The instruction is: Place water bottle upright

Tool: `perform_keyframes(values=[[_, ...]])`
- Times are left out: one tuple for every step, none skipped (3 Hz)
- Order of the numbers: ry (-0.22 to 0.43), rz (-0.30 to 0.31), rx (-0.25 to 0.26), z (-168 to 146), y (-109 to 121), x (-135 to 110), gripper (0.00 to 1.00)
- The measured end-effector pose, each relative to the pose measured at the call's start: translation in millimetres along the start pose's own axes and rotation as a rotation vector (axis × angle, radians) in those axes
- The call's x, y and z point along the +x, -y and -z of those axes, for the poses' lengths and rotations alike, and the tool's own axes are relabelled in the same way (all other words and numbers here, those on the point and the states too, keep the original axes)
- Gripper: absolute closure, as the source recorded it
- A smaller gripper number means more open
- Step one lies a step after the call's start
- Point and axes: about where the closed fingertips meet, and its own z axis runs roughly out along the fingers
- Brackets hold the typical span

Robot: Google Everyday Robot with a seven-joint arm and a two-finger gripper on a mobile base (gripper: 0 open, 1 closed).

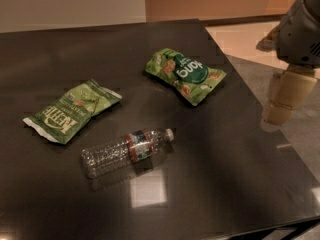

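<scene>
You have a dark glossy table whose right edge runs diagonally from top centre to lower right, with bare surface between that edge and the water bottle. The bottle lies on its side at lower centre, white cap pointing right, red-and-white label band unreadable. The gripper hangs at the right of the frame, about at the table's right edge, pointing down, well apart from the bottle; it is spread wide. The left green bag reads "KETTLE"; the upper green bag has white writing, upside down.
</scene>
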Motion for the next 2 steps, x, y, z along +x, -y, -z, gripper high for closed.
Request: perform_keyframes(values=[[0.030, 0.097, -0.056, -13.0, -2.2, -40.5, 0.00], [0.071, 0.203, -0.109, -25.6, -14.1, -86.6, 0.00]])
